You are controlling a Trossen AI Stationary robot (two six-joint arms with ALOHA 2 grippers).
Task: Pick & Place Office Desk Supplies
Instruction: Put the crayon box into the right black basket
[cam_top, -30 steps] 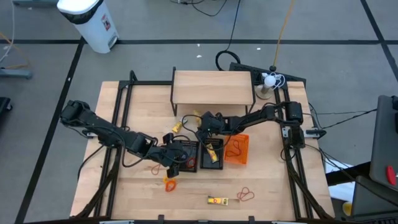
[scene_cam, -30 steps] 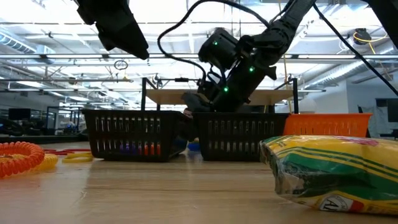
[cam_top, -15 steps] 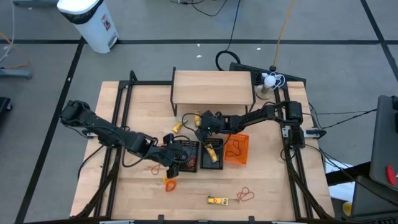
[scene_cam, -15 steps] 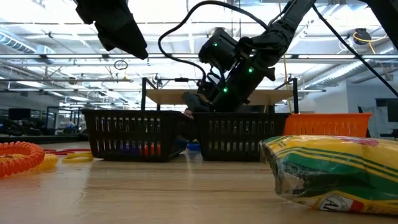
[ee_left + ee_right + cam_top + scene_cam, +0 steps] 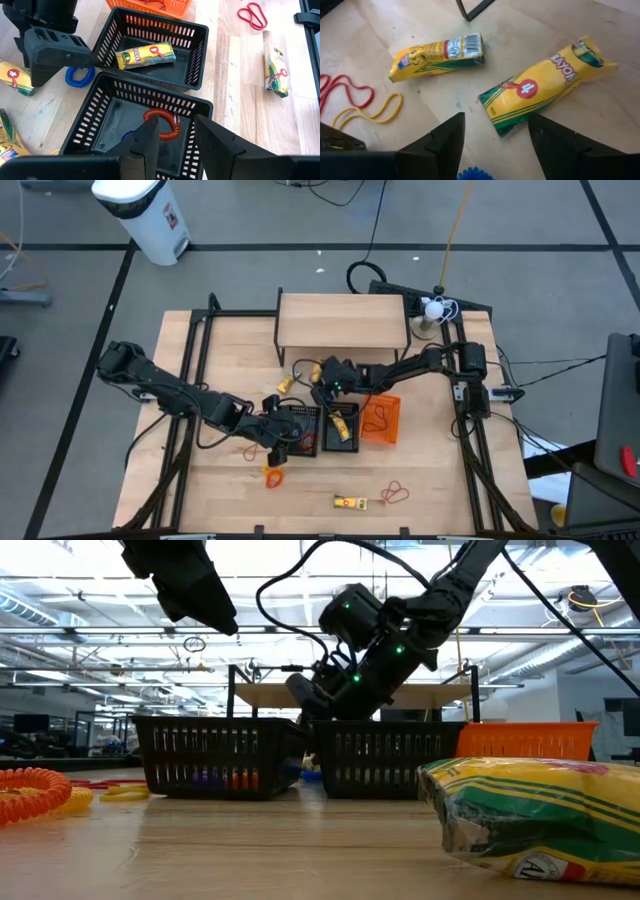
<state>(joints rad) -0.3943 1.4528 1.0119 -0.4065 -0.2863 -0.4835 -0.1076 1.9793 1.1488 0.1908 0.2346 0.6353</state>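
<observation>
From up top, my right gripper (image 5: 322, 374) sits just off the 11 o'clock corner of the middle black basket (image 5: 343, 426), while the left gripper (image 5: 283, 442) hangs over the other black basket (image 5: 297, 430) at its 9 o'clock side; an orange basket (image 5: 381, 419) sits on the 3 o'clock side, and a crayon pack (image 5: 351, 502) and red bands (image 5: 396, 494) lie loose toward 6 o'clock of the table (image 5: 220, 340). Low cam mostly shows the right arm dipping behind the two black baskets, with an orange coil (image 5: 32, 789) way off at 9 o'clock. Left wrist cam: jaws part open and empty, parked over a basket holding a red coil (image 5: 162, 123), I'd guess waiting its turn; the next basket already has one crayon pack in it. Right wrist cam: jaws wide, nothing in them, straddling a crayon pack marked 4 (image 5: 545, 92) on the table, so I'm lined up to grab it; a second pack (image 5: 437, 54) lies near.
</observation>
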